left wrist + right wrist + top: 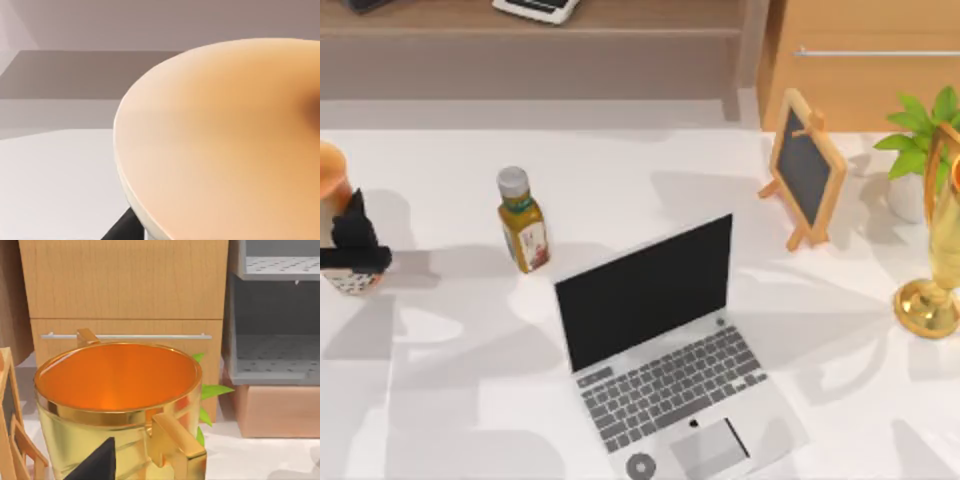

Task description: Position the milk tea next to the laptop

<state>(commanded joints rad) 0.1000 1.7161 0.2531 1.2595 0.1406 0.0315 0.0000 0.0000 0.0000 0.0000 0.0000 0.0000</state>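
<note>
The milk tea [338, 225], a tall peach-orange tapered cup, sits in the left gripper [355, 255] at the table's left edge; whether those fingers clamp it I cannot tell. Carried toward the silver-grey laptop [665, 345], it could clip the small yellow-green bottle [523, 222] standing between.

Peach-orange milk tea [334, 215] stands far left; silver laptop [665, 345] (open) sits centre.

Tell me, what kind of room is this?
Probably a study or home office, drawn by a computer. An open laptop sits on a white table, with a little blackboard easel and a gold trophy cup nearby, and wooden drawers stand behind.
</note>
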